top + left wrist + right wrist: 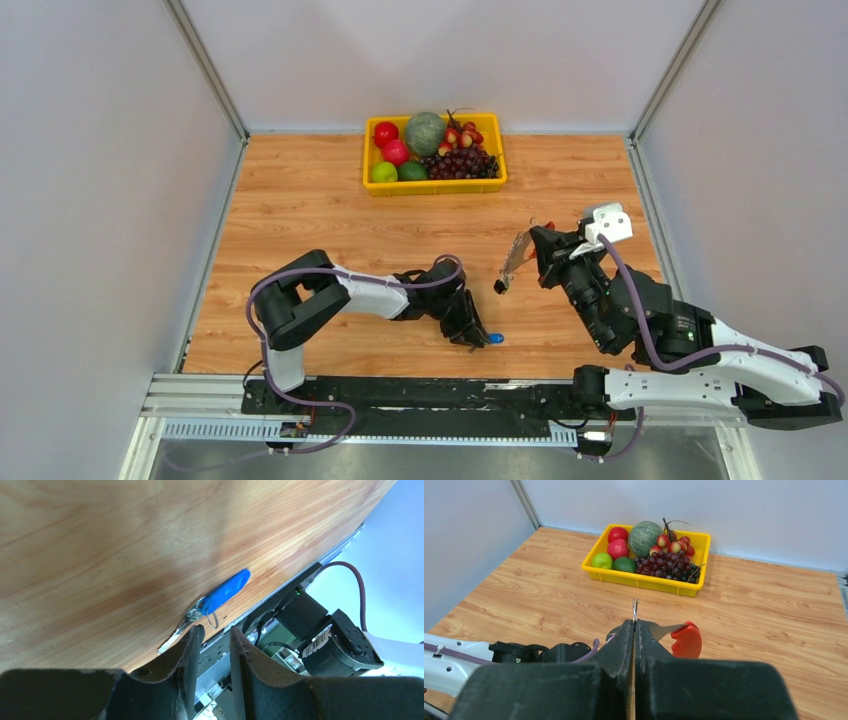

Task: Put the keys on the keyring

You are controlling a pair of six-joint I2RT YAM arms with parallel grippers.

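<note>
Left gripper (215, 633): jaws narrowly apart, empty, tips just beside blade of blue key (227, 591), which lies flat on table (100, 555) near front edge. Right gripper (634, 625) clamped on keyring (635, 611); red key (686, 640) hangs beside it, seemingly already threaded. Step in hand: picking up blue key. Next move calls for clean pinch on thin blade. Yellow tray (644, 582) holds apples (618, 534), melon (645, 532), grapes (669, 569).

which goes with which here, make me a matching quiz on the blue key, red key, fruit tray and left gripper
1 blue key
2 red key
3 fruit tray
4 left gripper

a far side of the table
b open
c flat on the table
d raised, beside the right gripper shut on the ring

Pairs: 1-c, 2-d, 3-a, 4-b
</note>
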